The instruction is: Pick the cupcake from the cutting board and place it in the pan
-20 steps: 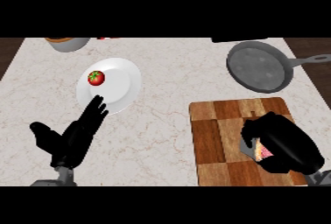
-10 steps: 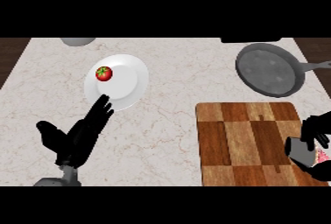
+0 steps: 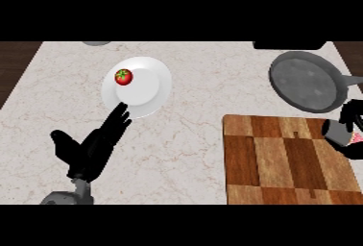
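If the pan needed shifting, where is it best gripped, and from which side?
Probably by the handle, the narrow bar sticking out of the pan's round bowl toward the counter's right side. Come in from the right and wrap across the bar; the wide, shallow bowl gives nothing to close around.

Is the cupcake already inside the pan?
No, the pan is bare; the cupcake sits in the right hand at the view's right edge.

a kitchen: a pale marble tabletop [image 3: 191, 139] carries a dark grey pan [image 3: 305, 81], a chequered wooden cutting board [image 3: 284, 163] and a white plate [image 3: 147, 91] with a red tomato [image 3: 123, 77] on it, all cooking things.
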`<action>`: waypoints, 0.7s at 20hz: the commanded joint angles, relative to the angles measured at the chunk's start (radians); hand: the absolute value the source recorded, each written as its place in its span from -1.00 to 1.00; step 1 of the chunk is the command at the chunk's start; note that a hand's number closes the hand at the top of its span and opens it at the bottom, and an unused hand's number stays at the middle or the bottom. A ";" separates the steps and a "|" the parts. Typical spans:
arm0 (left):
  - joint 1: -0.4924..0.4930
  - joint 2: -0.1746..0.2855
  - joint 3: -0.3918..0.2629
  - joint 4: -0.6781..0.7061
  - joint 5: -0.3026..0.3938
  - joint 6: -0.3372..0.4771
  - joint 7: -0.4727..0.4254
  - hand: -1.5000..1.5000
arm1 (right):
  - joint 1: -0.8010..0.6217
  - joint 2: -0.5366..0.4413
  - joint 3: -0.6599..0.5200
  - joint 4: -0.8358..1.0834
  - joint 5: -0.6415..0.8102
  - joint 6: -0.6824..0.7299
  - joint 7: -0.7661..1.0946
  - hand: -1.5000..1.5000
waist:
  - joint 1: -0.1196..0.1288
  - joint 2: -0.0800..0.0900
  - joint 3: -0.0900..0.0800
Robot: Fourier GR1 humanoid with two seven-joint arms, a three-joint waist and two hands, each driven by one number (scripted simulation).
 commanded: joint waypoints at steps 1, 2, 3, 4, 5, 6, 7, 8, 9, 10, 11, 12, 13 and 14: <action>-0.060 -0.016 0.011 0.022 0.007 0.004 0.025 0.00 | -0.163 0.116 0.022 0.213 0.114 -0.134 -0.038 1.00 | 0.013 0.004 0.000; -0.003 0.003 0.016 0.001 -0.001 -0.015 -0.015 0.00 | -0.190 0.099 -0.018 0.320 0.096 -0.100 -0.123 1.00 | 0.011 0.002 0.000; -0.016 -0.013 -0.009 -0.045 0.001 0.009 0.056 0.00 | -0.254 0.087 -0.052 0.350 0.072 -0.096 -0.086 1.00 | 0.017 0.003 0.001; -0.054 -0.016 0.002 -0.003 0.007 0.002 0.055 0.00 | -0.289 0.113 -0.047 0.384 0.104 -0.148 -0.087 1.00 | 0.015 0.004 0.000; -0.098 -0.011 0.025 0.049 0.020 -0.014 0.040 0.00 | -0.316 0.159 -0.045 0.415 0.124 -0.226 -0.067 1.00 | 0.022 0.010 0.001; -0.083 -0.005 0.028 0.057 0.014 -0.023 0.016 0.00 | -0.345 0.177 -0.064 0.478 0.115 -0.235 -0.084 1.00 | 0.022 0.009 0.001; -0.019 -0.001 0.019 0.005 0.017 -0.026 0.021 0.00 | -0.329 0.162 -0.099 0.528 0.100 -0.242 -0.161 1.00 | 0.017 0.005 0.001; -0.007 -0.051 -0.043 0.016 -0.045 0.012 -0.021 0.00 | -0.386 0.162 -0.115 0.583 0.102 -0.262 -0.133 1.00 | 0.032 0.010 0.002; -0.059 -0.037 -0.020 0.009 -0.011 0.006 0.049 0.00 | -0.451 0.169 -0.117 0.629 0.112 -0.272 -0.119 1.00 | 0.037 0.012 0.002; -0.053 0.019 0.023 0.006 0.028 -0.052 0.043 0.00 | -0.451 0.180 -0.144 0.668 0.092 -0.290 -0.140 1.00 | 0.047 0.016 0.003; -0.069 -0.061 -0.034 0.064 -0.043 0.019 0.003 0.00 | -0.504 0.143 -0.155 0.705 0.087 -0.248 -0.144 1.00 | 0.046 0.021 0.003; -0.095 -0.029 0.010 0.023 -0.001 0.007 0.055 0.00 | -0.523 0.201 -0.143 0.745 0.111 -0.314 -0.138 1.00 | 0.049 0.018 0.003; -0.061 -0.034 -0.013 0.055 -0.019 -0.024 -0.027 0.00 | -0.505 0.161 -0.181 0.766 0.082 -0.299 -0.198 1.00 | 0.059 0.028 0.004; -0.087 -0.017 0.012 0.034 0.004 -0.026 0.023 0.00 | -0.535 0.183 -0.168 0.813 0.101 -0.302 -0.207 1.00 | 0.054 0.022 0.004</action>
